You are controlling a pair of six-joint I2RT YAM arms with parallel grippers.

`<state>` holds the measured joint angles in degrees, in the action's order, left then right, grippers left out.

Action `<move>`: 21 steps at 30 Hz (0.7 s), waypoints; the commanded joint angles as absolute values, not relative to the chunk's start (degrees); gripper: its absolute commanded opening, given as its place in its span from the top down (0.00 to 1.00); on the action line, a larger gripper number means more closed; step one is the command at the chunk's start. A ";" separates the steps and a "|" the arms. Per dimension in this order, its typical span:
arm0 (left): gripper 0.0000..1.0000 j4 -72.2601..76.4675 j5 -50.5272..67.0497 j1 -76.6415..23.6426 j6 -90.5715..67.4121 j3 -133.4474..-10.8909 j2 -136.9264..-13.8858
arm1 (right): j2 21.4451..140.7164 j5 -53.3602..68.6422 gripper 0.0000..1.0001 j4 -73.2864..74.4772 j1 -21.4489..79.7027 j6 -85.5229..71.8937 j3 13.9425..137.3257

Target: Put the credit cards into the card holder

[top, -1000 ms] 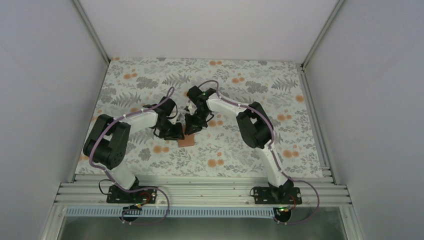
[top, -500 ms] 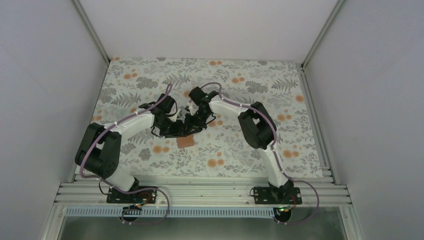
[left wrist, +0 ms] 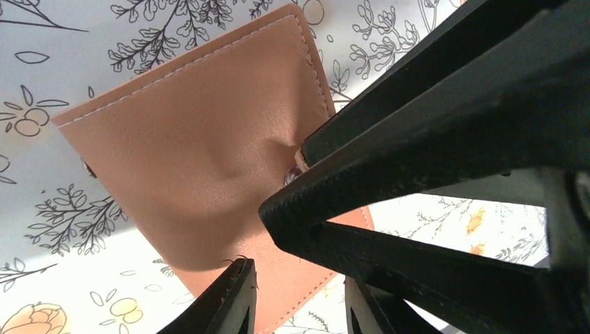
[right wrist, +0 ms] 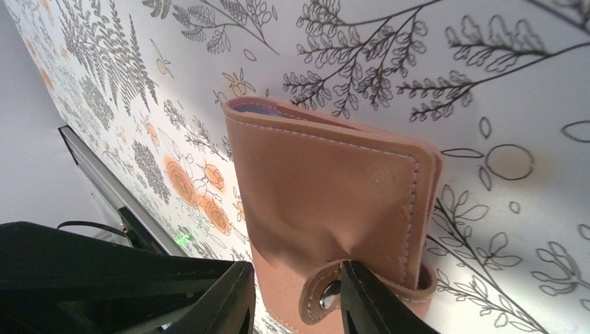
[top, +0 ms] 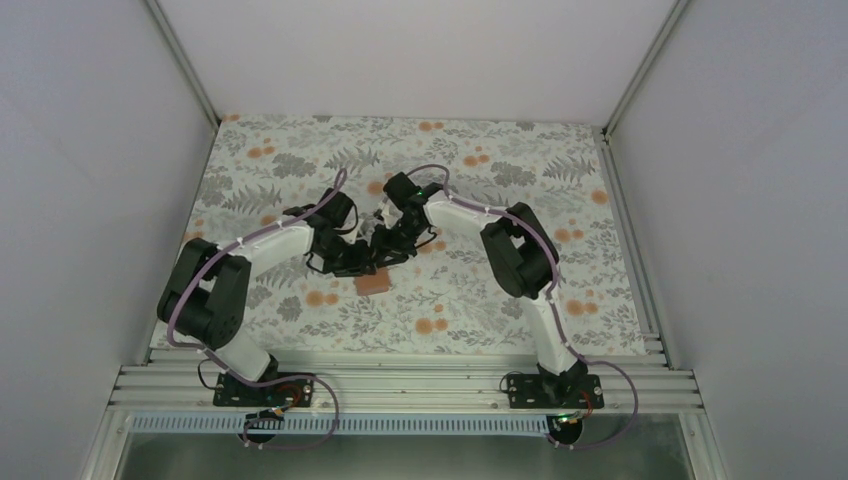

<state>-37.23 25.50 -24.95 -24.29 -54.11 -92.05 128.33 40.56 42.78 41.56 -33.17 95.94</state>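
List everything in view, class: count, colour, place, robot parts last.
card holder: one, tan-brown, on the cloth, mid-table.
snap strap: one, tan-brown, wrapped round the holder's edge.
bluish edge: one, inside the holder's open end; card or lining unclear.
cloth: one, floral white and orange, over the table.
rails: several, silver, near edge.
left arm, right arm: white and black, meeting mid-table.
left tool: one, black, open over the holder's corner.
right tool: one, black, open at the strap.
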 commanded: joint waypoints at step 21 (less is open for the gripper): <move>0.70 -25.62 20.86 -26.72 -31.98 -56.86 -95.51 | 127.46 45.49 0.66 38.47 39.82 -31.35 91.85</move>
